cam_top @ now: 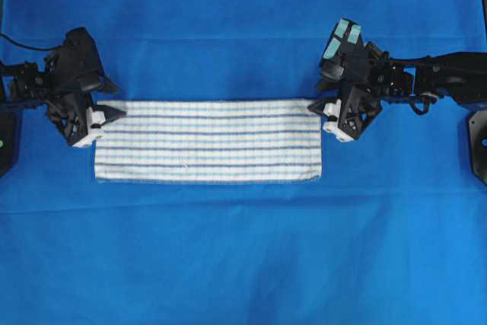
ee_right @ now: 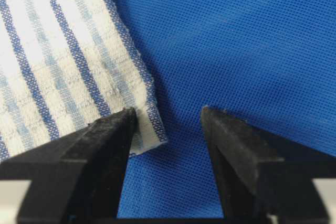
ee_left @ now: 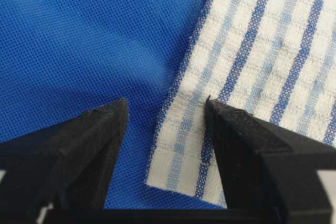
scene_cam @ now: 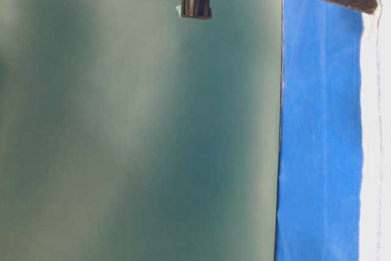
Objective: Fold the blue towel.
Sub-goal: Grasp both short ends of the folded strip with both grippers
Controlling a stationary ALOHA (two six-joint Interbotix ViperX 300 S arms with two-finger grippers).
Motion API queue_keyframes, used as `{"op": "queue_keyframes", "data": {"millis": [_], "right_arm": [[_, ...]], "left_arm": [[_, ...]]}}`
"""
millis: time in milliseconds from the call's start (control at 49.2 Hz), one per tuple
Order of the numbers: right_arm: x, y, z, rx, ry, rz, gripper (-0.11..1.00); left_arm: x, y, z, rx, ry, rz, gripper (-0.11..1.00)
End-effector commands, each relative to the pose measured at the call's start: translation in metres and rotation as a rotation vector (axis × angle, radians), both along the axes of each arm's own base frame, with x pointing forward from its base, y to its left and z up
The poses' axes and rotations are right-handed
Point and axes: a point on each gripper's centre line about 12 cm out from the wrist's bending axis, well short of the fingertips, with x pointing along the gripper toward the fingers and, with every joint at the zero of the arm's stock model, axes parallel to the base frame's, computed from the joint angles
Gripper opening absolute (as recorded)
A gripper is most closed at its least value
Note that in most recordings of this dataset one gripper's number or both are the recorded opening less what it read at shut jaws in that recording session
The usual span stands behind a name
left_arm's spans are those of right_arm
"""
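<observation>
Overhead: the blue towel (cam_top: 207, 141), a white woven cloth w/ thin dark- and light-blue stripes, lies flat as a long strip at mid-worktop, on the plain blue cloth (cam_top: 243, 264) that covers the surface. Its long sides run left-right in that view; stripes run the same way.

My left tool (cam_top: 103, 116) sits at the towel's upper left corner, my right tool (cam_top: 326, 108) at its upper right corner, one arm coming in from each side.

Left wrist view: my left tool (ee_left: 165, 116) is spread, tips apart. The towel's corner (ee_left: 252, 61) lies in the gap, its edge running up between the two tips; the right-hand tip is over the striped fabric, the left-hand tip over bare blue cloth (ee_left: 79, 35). Nothing pinched. Can't tell whether the tips touch the surface.

Right wrist view: my right tool (ee_right: 168, 116) is spread wide too. The towel's corner (ee_right: 58, 61) pokes out just beside the left-hand tip, w/ that tip over the fabric's edge; the right-hand tip is over blue cloth (ee_right: 236, 35) only. No grip on it here either.

Table-level view: turned sideways, mostly a blurred grey-green backdrop; part of a black arm shows at top, w/ a strip of blue cloth (scene_cam: 317, 151) and a white band at the right edge.
</observation>
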Motion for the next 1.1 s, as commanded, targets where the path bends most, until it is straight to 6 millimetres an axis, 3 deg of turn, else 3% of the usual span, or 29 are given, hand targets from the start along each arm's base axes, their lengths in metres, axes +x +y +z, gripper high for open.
{"op": "queue_keyframes", "data": {"millis": [0, 122, 224, 346, 549, 691, 1077], "right_arm": [[0.006, -0.001, 0.007, -0.010, -0.027, 0.005, 0.56], [0.006, 0.000, 0.007, -0.015, -0.026, 0.016, 0.32], [0.007, 0.002, 0.007, -0.018, -0.027, 0.026, 0.05], [0.007, 0.003, 0.007, -0.018, -0.026, 0.030, 0.04], [0.009, 0.003, 0.012, -0.023, -0.043, 0.030, 0.04], [0.008, 0.003, 0.025, -0.029, -0.078, 0.026, 0.04], [-0.006, 0.011, 0.103, -0.066, -0.242, 0.030, 0.04]], "left_arm": [[0.002, 0.002, 0.002, -0.003, 0.002, 0.007, 0.52], [0.003, 0.003, 0.001, -0.009, 0.024, 0.008, 0.44], [0.005, 0.003, 0.001, -0.019, 0.057, 0.006, 0.24], [0.006, 0.003, 0.000, -0.031, 0.093, 0.007, 0.02], [0.007, 0.003, 0.006, -0.033, 0.091, 0.007, 0.02], [0.010, 0.003, 0.023, -0.022, 0.045, 0.006, 0.02], [0.007, -0.027, 0.100, 0.006, -0.184, -0.098, 0.02]]}}
